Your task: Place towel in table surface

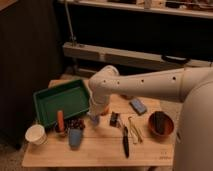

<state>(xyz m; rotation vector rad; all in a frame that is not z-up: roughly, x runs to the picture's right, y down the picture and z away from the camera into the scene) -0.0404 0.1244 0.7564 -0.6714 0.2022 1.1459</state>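
Observation:
My gripper [95,118] hangs from the pale arm [145,86] that reaches in from the right. It is low over the wooden table [100,150], just right of the green tray [60,99] and left of a small dark object [115,119]. I cannot pick out a towel for certain. A small flat blue piece [138,106] lies on the table right of the arm and may be folded cloth. Whatever is at the fingertips is pale blue and see-through.
In front of the tray stand a white cup [36,134], a blue cup [75,138], an orange-red stick [60,120] and a dark lump [76,123]. A brown bowl [160,124] sits at the right. A black tool [125,144] and thin utensils [134,130] lie centre-right.

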